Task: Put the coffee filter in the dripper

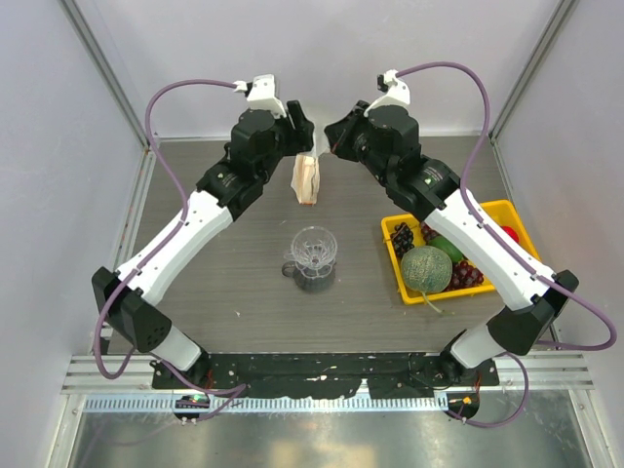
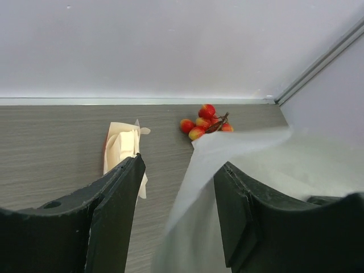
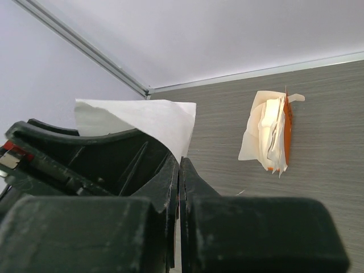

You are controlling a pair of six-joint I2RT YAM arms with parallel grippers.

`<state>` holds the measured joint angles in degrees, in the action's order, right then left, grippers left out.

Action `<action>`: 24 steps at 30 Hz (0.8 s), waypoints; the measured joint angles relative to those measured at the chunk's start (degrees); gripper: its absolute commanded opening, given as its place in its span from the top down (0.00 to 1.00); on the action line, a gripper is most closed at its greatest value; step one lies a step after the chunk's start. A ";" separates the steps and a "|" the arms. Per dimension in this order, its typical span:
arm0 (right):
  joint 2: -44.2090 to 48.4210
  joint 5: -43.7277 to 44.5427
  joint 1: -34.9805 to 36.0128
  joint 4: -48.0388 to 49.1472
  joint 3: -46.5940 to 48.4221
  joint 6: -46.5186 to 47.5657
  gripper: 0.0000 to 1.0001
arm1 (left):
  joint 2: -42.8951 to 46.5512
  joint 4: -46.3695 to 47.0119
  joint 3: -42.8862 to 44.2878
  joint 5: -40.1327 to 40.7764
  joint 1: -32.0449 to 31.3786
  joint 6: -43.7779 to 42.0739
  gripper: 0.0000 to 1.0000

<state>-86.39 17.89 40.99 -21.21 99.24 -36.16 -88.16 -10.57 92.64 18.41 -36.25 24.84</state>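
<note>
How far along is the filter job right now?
Done: one coffee filter is off the pack, pinched in the shut right end effector. In hand: its free edge rests on one finger of the open left end effector. Left: carry it to the dripper, empty mid-table, and seat it.

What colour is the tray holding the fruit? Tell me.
Yellow. The tray shows best in the top external view.

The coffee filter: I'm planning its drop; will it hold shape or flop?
Probably floppy: the coffee filter, pinched by the right gripper, curves limply across a finger of the left gripper. Likely very light thin paper, so it could miss the dripper.
</note>
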 measured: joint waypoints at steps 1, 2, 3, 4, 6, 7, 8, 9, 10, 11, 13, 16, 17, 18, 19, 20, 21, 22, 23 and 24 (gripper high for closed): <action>0.00 0.00 0.04 0.02 0.00 -0.04 0.95 | -0.39 0.02 0.24 0.20 0.00 -0.13 0.43; 0.00 0.00 0.04 0.00 0.00 -0.09 0.95 | -0.70 -0.02 0.33 0.37 0.00 -0.26 0.45; 0.00 0.00 0.07 0.00 0.00 -0.09 0.95 | -0.87 -0.02 0.37 0.52 0.00 -0.42 0.46; 0.00 0.02 0.09 0.00 0.00 -0.13 0.95 | -1.05 -0.09 0.37 0.68 0.00 -0.70 0.48; 0.00 0.04 0.09 0.00 0.00 -0.15 0.95 | -1.16 -0.42 0.37 0.92 0.00 -1.03 0.52; 0.00 0.07 0.09 0.00 0.00 -0.13 0.95 | -1.16 -0.48 0.37 1.07 0.00 -1.14 0.54; 0.00 0.11 0.09 0.02 0.00 -0.13 0.95 | -1.16 -0.44 0.37 1.14 -0.02 -1.25 0.56; 0.00 0.15 0.09 0.04 0.00 -0.13 0.95 | -1.16 -0.44 0.37 1.14 -0.02 -1.25 0.58; 0.00 0.26 0.09 0.07 0.00 -0.11 0.95 | -1.16 -0.44 0.37 1.14 -0.02 -1.25 0.59; 0.00 0.31 0.09 0.07 -0.02 -0.09 0.95 | -1.16 -0.46 0.37 1.14 -0.02 -1.20 0.61; 0.00 0.35 0.09 0.07 -0.02 -0.04 0.95 | -1.16 -0.42 0.37 1.11 -0.02 -1.25 0.66; 0.00 0.44 0.09 0.09 -0.02 0.00 0.93 | -1.16 -0.42 0.37 1.07 -0.07 -1.25 0.75; 0.00 0.46 0.09 0.09 -0.04 0.02 0.88 | -1.16 -0.42 0.37 1.07 -0.09 -1.16 0.79; 0.00 0.44 0.09 0.09 -0.07 0.04 0.73 | -1.16 -0.37 0.39 0.96 -0.13 -1.20 0.84; 0.00 0.42 0.09 0.17 -0.13 0.11 0.66 | -1.16 -0.35 0.42 0.85 -0.15 -1.07 0.88; 0.00 0.35 0.09 0.20 -0.15 0.46 0.52 | -1.16 -0.42 0.42 0.85 -0.15 -1.16 0.92; 0.00 0.24 0.09 0.46 -0.24 0.61 0.44 | -1.16 -0.44 0.42 0.76 -0.11 -1.05 0.95; 0.04 0.02 0.09 1.11 -0.46 1.09 0.34 | -1.16 -0.44 0.42 0.50 -0.11 -1.03 0.99; 0.20 -0.52 0.02 2.12 -0.98 2.21 0.29 | -1.14 -0.44 0.42 0.17 0.04 -0.94 1.00; 0.37 -1.27 -0.09 2.99 -1.49 3.17 0.22 | -1.11 -0.46 0.42 -0.42 0.28 -0.74 1.00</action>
<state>-86.02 16.62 40.91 -18.22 97.76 -32.99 -89.27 -11.03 93.06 18.00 -35.97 24.10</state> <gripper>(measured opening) 0.611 0.037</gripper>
